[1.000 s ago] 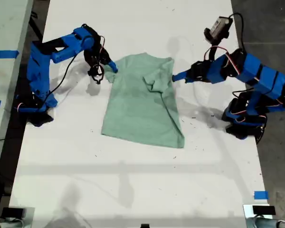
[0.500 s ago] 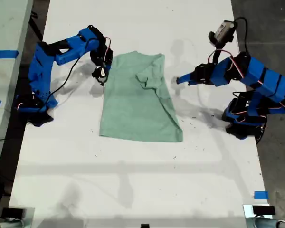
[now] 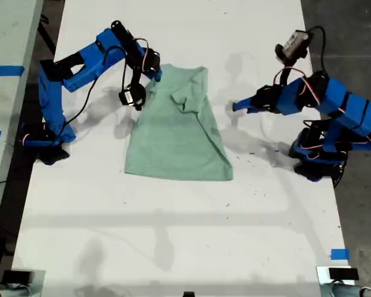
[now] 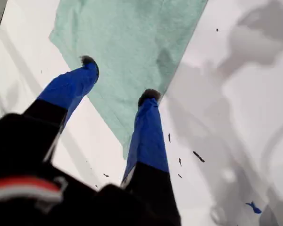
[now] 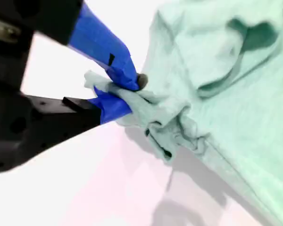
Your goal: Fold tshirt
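Mint tshirt [image 3: 176, 133] part-folded; my second gripper [image 5: 125, 94] pinches sleeve; my first gripper [image 4: 118, 80] fingers apart.

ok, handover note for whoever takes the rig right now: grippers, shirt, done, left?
My second gripper: shut on a bunched edge of the tshirt, on the exterior view's left, near the shirt's top.
My first gripper: open, holding nothing, apart from the shirt on the exterior view's right.
Tshirt: mostly flat on the white table, one sleeve already folded in over the body.
Left: fold in the side now gripped, then probably fold the length in half.
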